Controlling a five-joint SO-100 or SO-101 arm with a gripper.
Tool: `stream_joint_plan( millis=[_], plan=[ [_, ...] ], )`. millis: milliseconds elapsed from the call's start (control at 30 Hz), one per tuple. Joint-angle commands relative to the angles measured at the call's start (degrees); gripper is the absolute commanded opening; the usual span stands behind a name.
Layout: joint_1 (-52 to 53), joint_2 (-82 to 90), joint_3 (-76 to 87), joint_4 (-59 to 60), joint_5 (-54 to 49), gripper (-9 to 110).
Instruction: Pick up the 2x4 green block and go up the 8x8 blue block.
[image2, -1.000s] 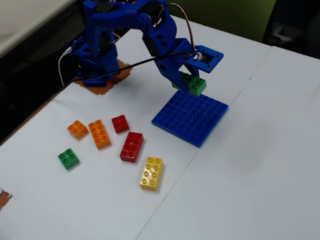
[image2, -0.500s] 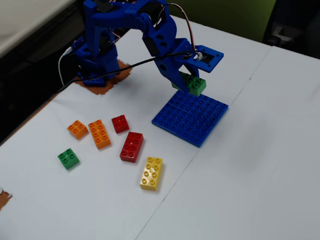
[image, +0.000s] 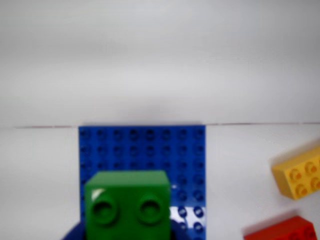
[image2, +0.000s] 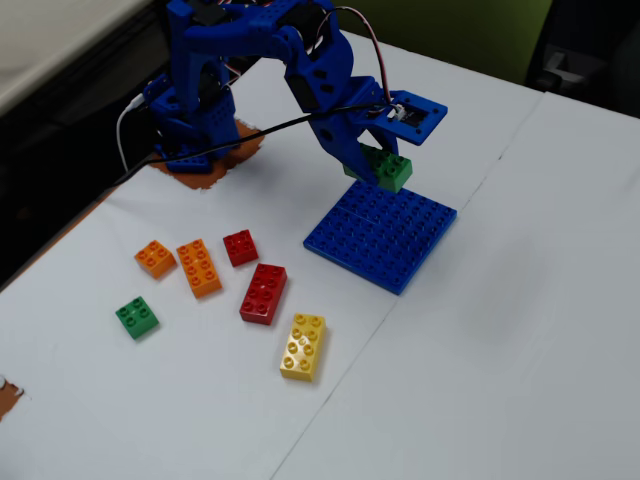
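In the fixed view my blue gripper (image2: 374, 170) is shut on the 2x4 green block (image2: 388, 170). It holds the block just above the far edge of the 8x8 blue block (image2: 385, 238), which lies flat on the white table. The wrist view shows the end of the green block (image: 127, 205) at the bottom, two studs showing, in front of the blue plate (image: 142, 147). Only slivers of my blue fingers show beside the brick there. Whether the brick touches the plate cannot be told.
Loose bricks lie left of the plate in the fixed view: a yellow one (image2: 303, 346), a long red (image2: 263, 293), a small red (image2: 240, 247), two orange (image2: 199, 267), a small green (image2: 137, 317). The arm base (image2: 190, 110) stands at the back left.
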Motion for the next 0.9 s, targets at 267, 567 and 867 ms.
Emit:
stream_joint_plan(
  millis=[267,567,867],
  plan=[
    [-0.88,2.37,-1.76,0.97,-0.88,4],
    [-0.88,2.37,-1.76,1.14,-0.88,4],
    [-0.88,2.37,-1.76,1.32,-0.88,4]
  ],
)
